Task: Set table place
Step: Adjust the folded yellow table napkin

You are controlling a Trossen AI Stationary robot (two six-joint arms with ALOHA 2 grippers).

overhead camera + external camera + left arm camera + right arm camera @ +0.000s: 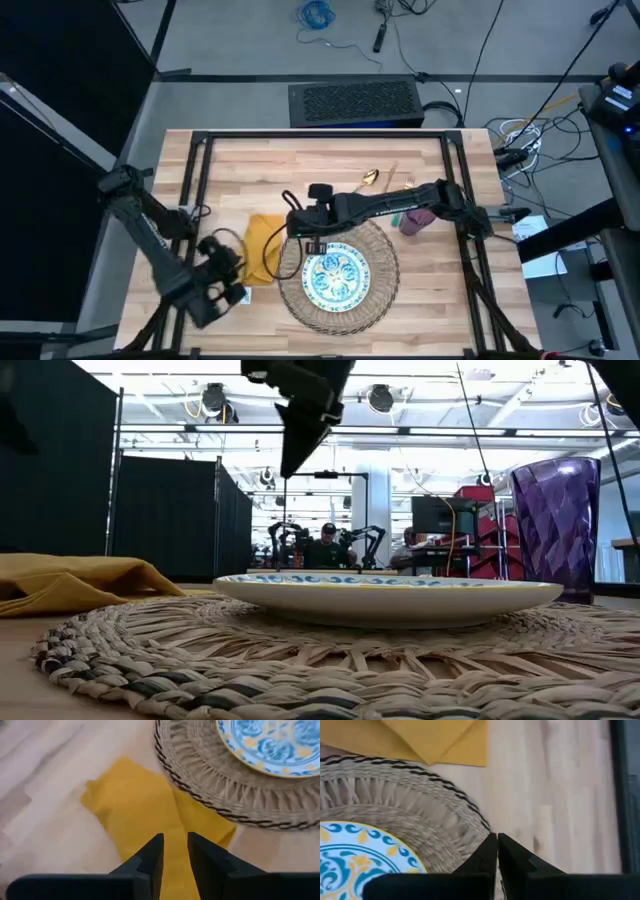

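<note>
The woven mat [338, 275] is laid at the lower centre of the counter [250, 165], with the patterned plate [335, 275] centred on it as the base of the setting; the yellow napkin [263, 248] is spread just left of the mat, one edge against its rim. The purple cup [415, 220] and gold cutlery [372, 178] are left at the upper right, probably awaiting placement. The right hand [313, 246] is held over the mat's upper-left rim, fingers together and empty; the left hand [175, 851] is poised above the napkin, fingers slightly apart, nothing gripped.
</note>
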